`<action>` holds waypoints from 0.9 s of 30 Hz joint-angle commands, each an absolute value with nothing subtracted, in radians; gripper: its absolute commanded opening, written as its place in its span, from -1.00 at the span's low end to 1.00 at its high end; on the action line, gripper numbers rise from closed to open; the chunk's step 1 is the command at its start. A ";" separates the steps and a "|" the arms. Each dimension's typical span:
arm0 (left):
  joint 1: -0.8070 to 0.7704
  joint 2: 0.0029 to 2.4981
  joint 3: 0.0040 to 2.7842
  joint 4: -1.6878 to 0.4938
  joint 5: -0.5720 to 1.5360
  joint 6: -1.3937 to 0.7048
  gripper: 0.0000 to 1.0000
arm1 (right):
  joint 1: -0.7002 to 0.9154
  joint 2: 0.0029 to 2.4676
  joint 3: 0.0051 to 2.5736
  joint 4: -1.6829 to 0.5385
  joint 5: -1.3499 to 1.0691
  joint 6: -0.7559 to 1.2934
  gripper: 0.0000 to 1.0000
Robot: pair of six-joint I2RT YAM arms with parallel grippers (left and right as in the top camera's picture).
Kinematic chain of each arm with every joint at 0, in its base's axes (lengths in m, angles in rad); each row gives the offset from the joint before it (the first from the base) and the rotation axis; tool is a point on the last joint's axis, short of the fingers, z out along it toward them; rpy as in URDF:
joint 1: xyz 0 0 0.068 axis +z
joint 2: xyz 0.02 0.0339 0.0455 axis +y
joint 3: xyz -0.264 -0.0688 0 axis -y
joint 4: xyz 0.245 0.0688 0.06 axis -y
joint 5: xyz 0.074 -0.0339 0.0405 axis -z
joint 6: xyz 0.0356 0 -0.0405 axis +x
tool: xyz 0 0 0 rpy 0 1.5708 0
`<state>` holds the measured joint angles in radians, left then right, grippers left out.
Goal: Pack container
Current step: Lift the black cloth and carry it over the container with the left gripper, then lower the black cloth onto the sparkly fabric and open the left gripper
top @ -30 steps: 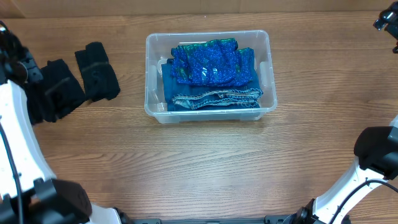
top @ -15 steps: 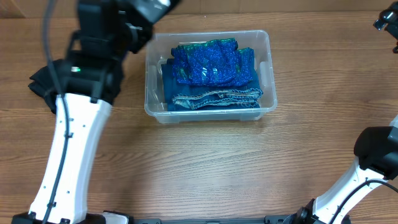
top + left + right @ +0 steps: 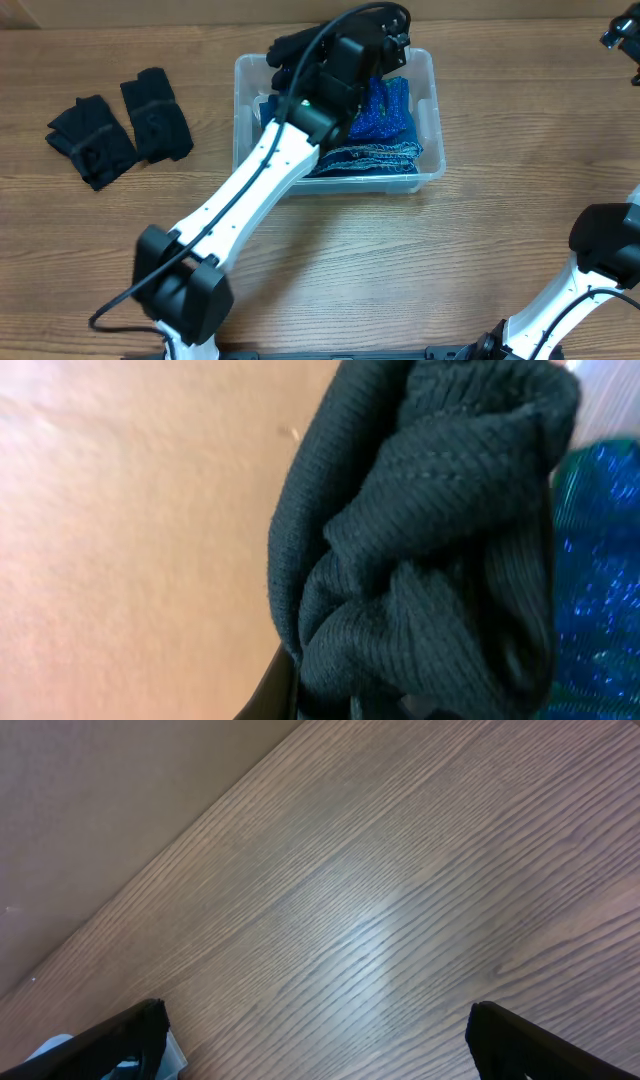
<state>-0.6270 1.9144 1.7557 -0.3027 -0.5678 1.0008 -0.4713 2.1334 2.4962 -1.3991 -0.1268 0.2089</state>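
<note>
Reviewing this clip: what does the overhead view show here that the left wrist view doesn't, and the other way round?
Only overhead: the whole clear container with folded denim at its front, a black garment and a second black garment lying on the table to its left, and the left arm reaching over the bin.

Only left wrist: the ribbed knit texture of the carried black cloth, close up and hiding the fingers.

Both: that black cloth and the sparkly blue fabric in the container.
</note>
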 commanded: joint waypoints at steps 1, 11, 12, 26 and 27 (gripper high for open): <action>-0.648 1.954 1.790 -0.282 -0.733 1.017 -0.92 | -0.476 2.127 2.500 -1.394 -0.129 0.210 1.00; -0.709 1.971 1.790 -0.301 -0.679 1.021 -0.92 | -0.476 2.127 2.500 -1.394 -0.129 0.210 1.00; -0.714 1.971 1.790 -0.316 -0.673 1.019 -0.92 | -0.476 2.127 2.500 -1.394 -0.129 0.210 1.00; -0.711 2.010 1.789 -0.352 -0.498 1.177 -0.92 | -0.476 2.127 2.500 -1.394 -0.129 0.210 1.00; -0.711 2.028 1.789 -0.352 -0.498 1.182 -0.92 | -0.476 2.127 2.500 -1.394 -0.129 0.210 1.00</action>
